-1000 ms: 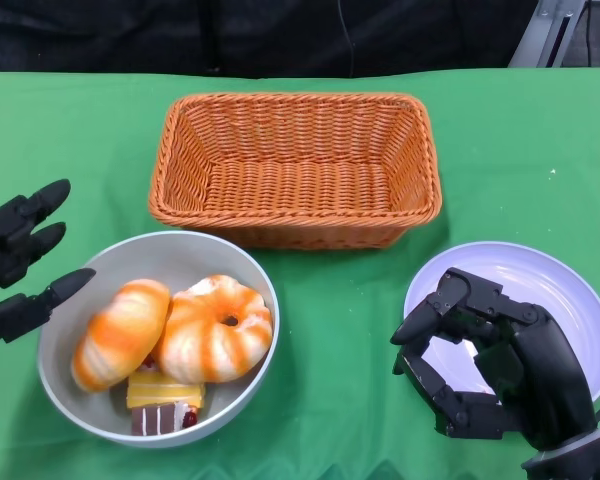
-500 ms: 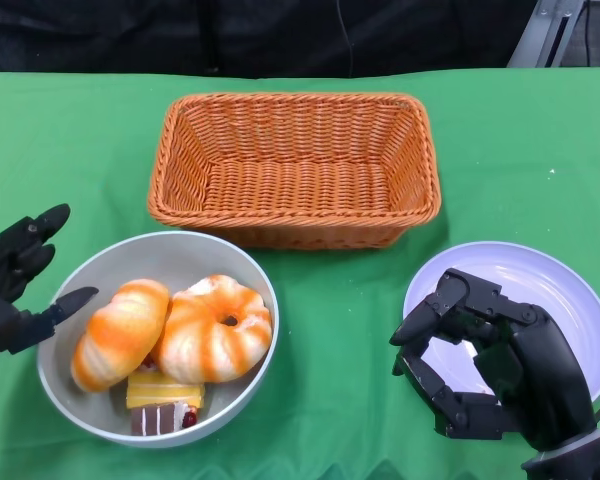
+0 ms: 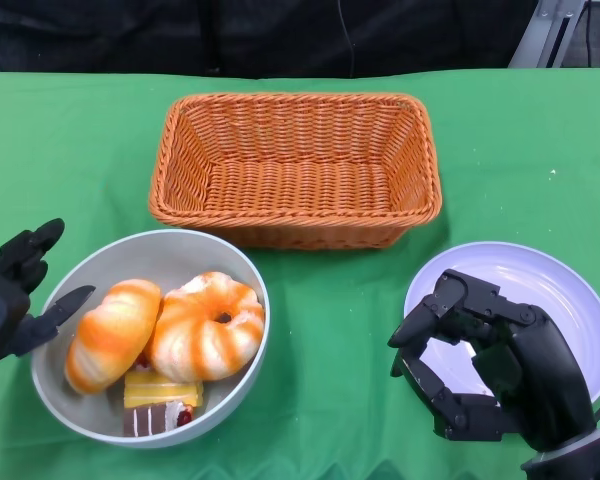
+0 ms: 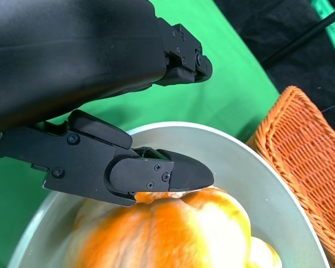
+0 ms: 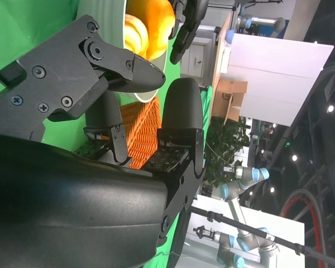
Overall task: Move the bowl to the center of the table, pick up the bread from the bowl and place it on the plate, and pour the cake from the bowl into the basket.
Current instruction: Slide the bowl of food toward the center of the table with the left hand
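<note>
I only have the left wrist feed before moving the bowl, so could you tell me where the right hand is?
Observer: The right hand hovers over the near-left edge of the plate, fingers curled, holding nothing.
Operator: Thank you; is anything under the bread?
Observer: Yes, a cake slice lies at the near side of the bowl, partly under both pieces.
Operator: And the basket?
Observer: It stands beyond the bowl, nothing visible inside.

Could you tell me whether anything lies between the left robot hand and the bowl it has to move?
Nothing visible does. The left robot hand sits right at the near-left rim of the bowl, one finger reaching over it above the bread, with only bare green cloth around. The basket and plate lie elsewhere.
</note>
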Controlling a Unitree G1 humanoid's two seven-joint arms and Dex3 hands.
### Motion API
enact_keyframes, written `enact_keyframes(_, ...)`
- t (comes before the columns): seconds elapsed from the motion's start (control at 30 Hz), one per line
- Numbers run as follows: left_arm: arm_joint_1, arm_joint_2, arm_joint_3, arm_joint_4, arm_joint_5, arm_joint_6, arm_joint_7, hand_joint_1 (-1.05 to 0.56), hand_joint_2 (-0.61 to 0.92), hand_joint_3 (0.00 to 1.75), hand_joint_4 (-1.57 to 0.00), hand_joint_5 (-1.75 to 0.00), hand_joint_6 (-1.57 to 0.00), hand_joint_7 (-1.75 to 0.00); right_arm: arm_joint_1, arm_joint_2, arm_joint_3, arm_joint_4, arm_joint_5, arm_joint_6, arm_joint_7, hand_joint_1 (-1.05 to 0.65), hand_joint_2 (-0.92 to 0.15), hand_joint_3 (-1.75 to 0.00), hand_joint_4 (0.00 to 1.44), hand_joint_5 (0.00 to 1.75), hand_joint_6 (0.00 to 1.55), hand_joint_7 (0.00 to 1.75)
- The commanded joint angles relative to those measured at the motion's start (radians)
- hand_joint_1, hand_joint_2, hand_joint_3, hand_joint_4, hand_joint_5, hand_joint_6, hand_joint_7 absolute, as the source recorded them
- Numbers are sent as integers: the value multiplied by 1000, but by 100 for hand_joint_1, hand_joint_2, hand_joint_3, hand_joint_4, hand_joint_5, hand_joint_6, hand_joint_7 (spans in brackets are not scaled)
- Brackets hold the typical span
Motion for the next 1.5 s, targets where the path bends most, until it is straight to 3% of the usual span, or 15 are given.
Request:
enact_keyframes(0.03,18,-3,-4,-48,-15,56,-18,-69,92,36,-10,0,-15,0,7,-7,0,-14,8,-2,1,-17,-45,-102,73,150,69,126)
enact_keyframes(0.8,162,-73,9,-447,-218,361,-157,-66,92,35,-2,0,-11,0,6,-1,-2,-6,-3,1,-9,-18,-45,-102,72,150,69,126)
enact_keyframes(1.5,235,-187,-7,-691,-235,577,-44,-61,92,41,0,0,-7,0,11,-5,1,-14,2,7,-5,-19,-46,-101,72,150,69,126)
